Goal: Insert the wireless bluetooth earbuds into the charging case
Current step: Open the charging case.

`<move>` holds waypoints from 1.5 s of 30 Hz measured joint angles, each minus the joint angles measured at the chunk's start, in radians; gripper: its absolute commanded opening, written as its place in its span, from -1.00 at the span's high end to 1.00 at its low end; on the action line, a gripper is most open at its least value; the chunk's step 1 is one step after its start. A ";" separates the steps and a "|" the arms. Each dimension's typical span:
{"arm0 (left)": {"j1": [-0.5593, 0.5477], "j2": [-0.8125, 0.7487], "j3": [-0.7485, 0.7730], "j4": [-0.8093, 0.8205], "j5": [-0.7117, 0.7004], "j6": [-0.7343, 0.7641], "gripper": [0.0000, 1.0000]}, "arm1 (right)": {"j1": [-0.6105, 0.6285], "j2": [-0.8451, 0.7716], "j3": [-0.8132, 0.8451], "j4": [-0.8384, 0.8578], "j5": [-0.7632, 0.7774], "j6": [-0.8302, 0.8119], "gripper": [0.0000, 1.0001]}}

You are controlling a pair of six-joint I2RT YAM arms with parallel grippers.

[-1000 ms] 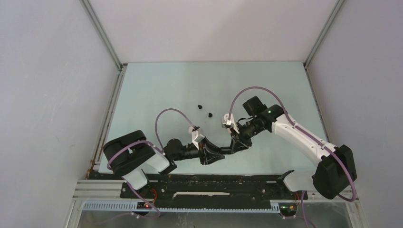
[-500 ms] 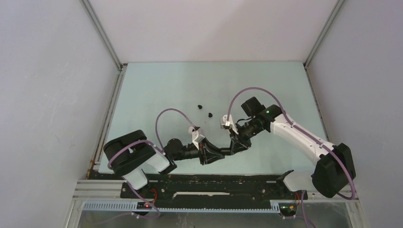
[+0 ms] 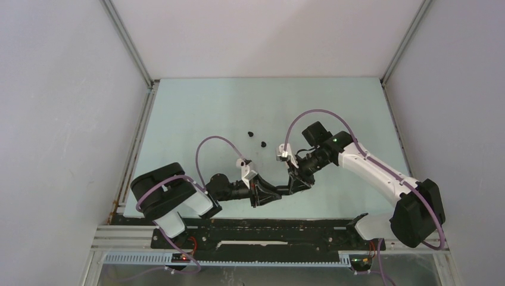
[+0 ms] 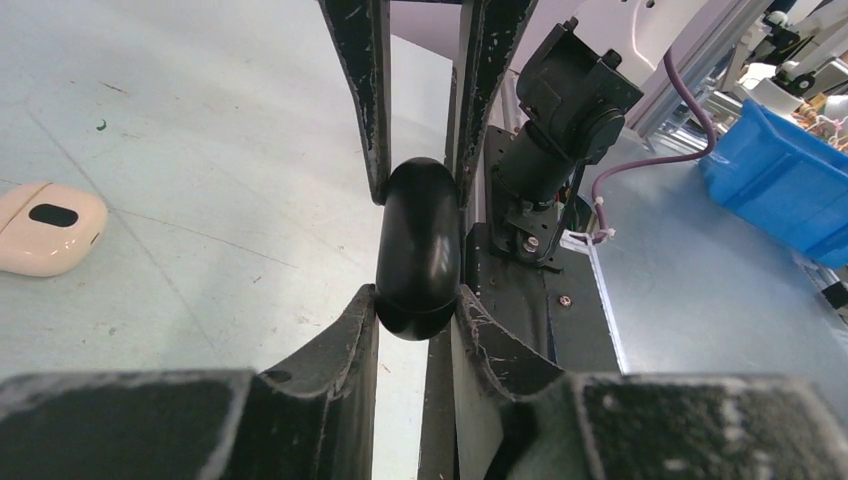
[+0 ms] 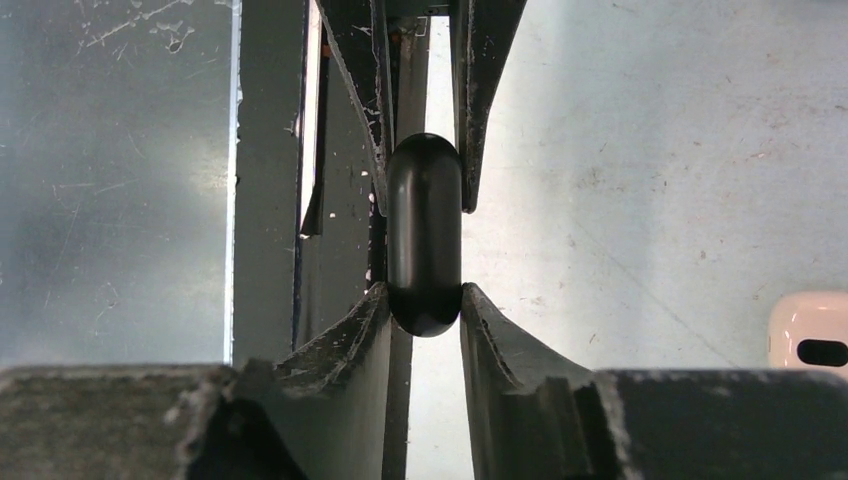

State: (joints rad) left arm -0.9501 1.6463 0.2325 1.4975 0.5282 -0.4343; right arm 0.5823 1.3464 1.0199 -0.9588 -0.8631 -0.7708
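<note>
A black pebble-shaped charging case (image 4: 418, 240) is held closed between both grippers, a little above the table near its front edge. My left gripper (image 4: 417, 298) is shut on one end and my right gripper (image 5: 424, 292) is shut on the opposite end of the case (image 5: 424, 230). In the top view the two grippers meet at the case (image 3: 280, 192). Two black earbuds (image 3: 251, 133) (image 3: 263, 143) lie apart from each other on the table beyond the arms.
A closed pale pink case (image 4: 45, 227) lies on the table beside the grippers, also at the edge of the right wrist view as a pale pink case (image 5: 812, 330). The black base rail (image 3: 268, 225) runs along the near edge. A blue bin (image 4: 780, 170) stands off the table.
My left gripper's fingers have closed onto the black case that the right gripper holds. The right arm has shifted very slightly; the earbuds have not moved.
</note>
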 measured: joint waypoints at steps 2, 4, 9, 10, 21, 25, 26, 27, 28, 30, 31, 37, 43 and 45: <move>0.000 0.000 0.000 0.001 0.000 0.010 1.00 | -0.008 0.000 0.000 0.000 -0.008 0.009 0.30; 0.000 0.000 0.000 0.003 0.000 0.022 1.00 | -0.018 0.002 0.000 0.003 -0.018 0.023 0.27; -0.001 0.000 0.000 0.003 0.000 0.040 1.00 | -0.048 0.032 0.004 -0.007 -0.055 0.052 0.23; -0.001 0.000 0.000 0.003 -0.001 0.043 1.00 | -0.056 0.039 0.006 -0.011 -0.064 0.056 0.22; -0.005 0.000 0.000 0.003 0.008 0.051 1.00 | -0.095 0.047 0.027 -0.018 -0.105 0.064 0.15; -0.005 0.000 0.000 0.003 0.009 0.051 1.00 | -0.103 0.047 0.027 -0.018 -0.111 0.065 0.12; -0.005 0.000 0.000 0.003 0.009 0.051 1.00 | -0.106 0.047 0.029 -0.019 -0.114 0.064 0.11; -0.005 0.000 0.000 0.003 0.009 0.051 1.00 | -0.109 0.047 0.032 -0.021 -0.118 0.064 0.10; -0.005 0.001 0.000 0.003 0.009 0.050 1.00 | -0.112 0.047 0.035 -0.025 -0.126 0.063 0.08; -0.005 0.002 0.000 0.003 0.007 0.050 1.00 | -0.122 0.045 0.048 -0.050 -0.146 0.047 0.05; -0.005 0.002 0.000 0.003 0.004 0.050 1.00 | -0.128 0.043 0.055 -0.066 -0.158 0.034 0.04; 0.013 -0.044 -0.008 -0.007 -0.039 0.033 1.00 | -0.190 -0.045 0.095 -0.098 -0.202 0.013 0.07; 0.043 -0.351 -0.024 -0.224 -0.165 0.076 1.00 | -0.206 -0.050 0.103 0.036 -0.126 0.153 0.32; 0.043 -0.473 -0.029 -0.321 -0.214 0.113 1.00 | -0.207 -0.026 0.103 0.101 -0.077 0.208 0.39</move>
State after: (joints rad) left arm -0.9070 1.1732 0.2039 1.1763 0.3141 -0.3210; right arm 0.3752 1.3205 1.1233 -0.8581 -0.9405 -0.5632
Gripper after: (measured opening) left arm 0.298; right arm 0.357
